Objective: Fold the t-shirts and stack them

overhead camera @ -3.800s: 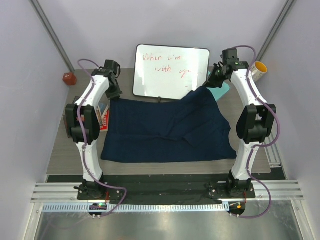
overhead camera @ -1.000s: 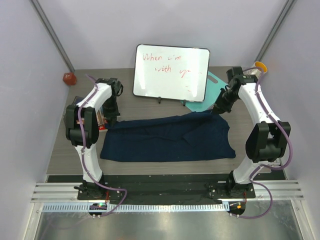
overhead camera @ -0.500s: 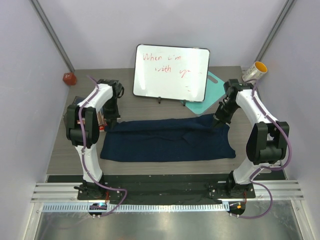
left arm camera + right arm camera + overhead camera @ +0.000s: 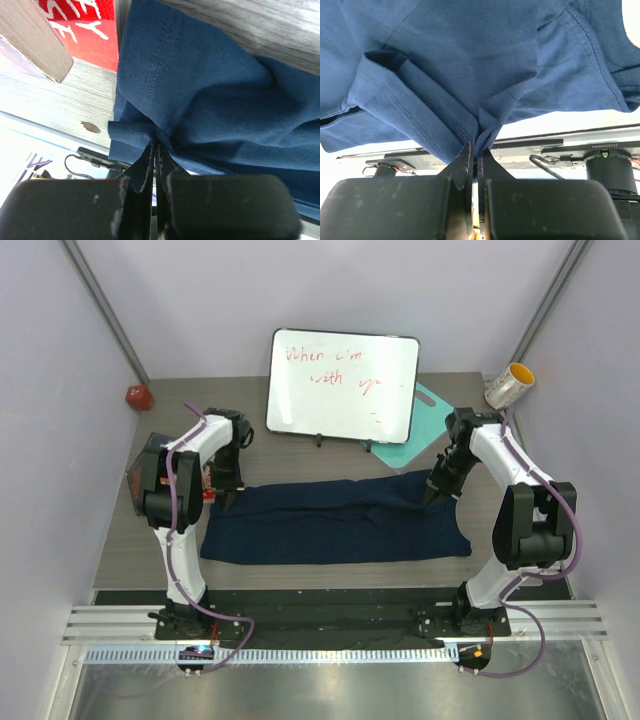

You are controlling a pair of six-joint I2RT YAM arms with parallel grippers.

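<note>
A dark navy t-shirt [image 4: 335, 520] lies across the table, folded over into a long band. My left gripper [image 4: 226, 493] is shut on its far-left corner, and the pinched cloth [image 4: 150, 136] shows in the left wrist view. My right gripper [image 4: 436, 492] is shut on the far-right corner, with the hem [image 4: 482, 125] bunched between the fingertips in the right wrist view. Both corners are held low over the shirt's far edge. I see only one shirt.
A whiteboard [image 4: 342, 385] with red writing stands at the back. A teal board [image 4: 418, 432] lies behind the shirt's right end. A red book [image 4: 205, 475] lies by the left gripper. A red ball [image 4: 137, 397] sits far left, and a yellow-ended roll [image 4: 510, 383] far right.
Both grippers have drawn the shirt's far edge toward the front and down, folding the wide spread cloth into a narrow band. Both stayed shut on their corners.
</note>
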